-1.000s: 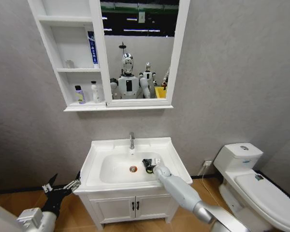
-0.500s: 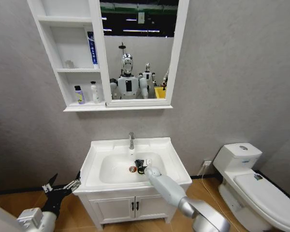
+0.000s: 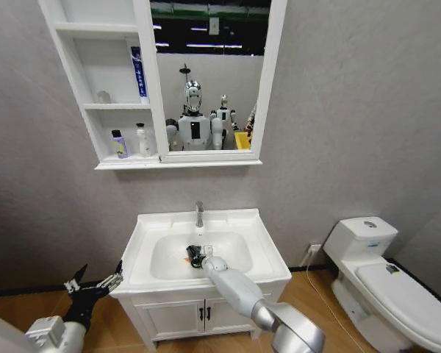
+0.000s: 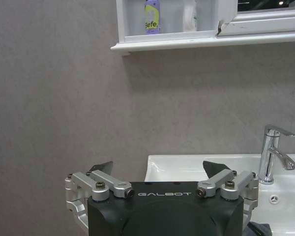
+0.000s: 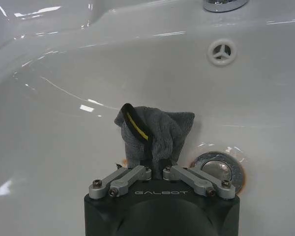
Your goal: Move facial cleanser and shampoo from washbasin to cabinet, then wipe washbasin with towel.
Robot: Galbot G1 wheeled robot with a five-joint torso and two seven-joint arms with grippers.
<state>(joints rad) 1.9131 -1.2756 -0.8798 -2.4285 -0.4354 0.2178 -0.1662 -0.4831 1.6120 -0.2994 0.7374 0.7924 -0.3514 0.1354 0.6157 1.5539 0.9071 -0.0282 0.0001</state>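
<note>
Right tool (image 5: pixel 159 167) clamped on towel (image 5: pixel 155 135), low in washbasin (image 3: pixel 158 261) beside drain (image 5: pixel 217 167). Left tool (image 4: pixel 159 169) spread, idle beside basin. Risk: thin pinch, towel slipping free mid-wipe.

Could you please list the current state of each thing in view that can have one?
Right gripper: shut on the small dark grey cloth towel, down in the bowl.
Left gripper: open, idle beside the white ceramic washbasin.
Orange-ringed drain: uncovered beside the towel.
Purple-labelled bottle and white bottle: upright on the white cabinet bottom shelf.
</note>
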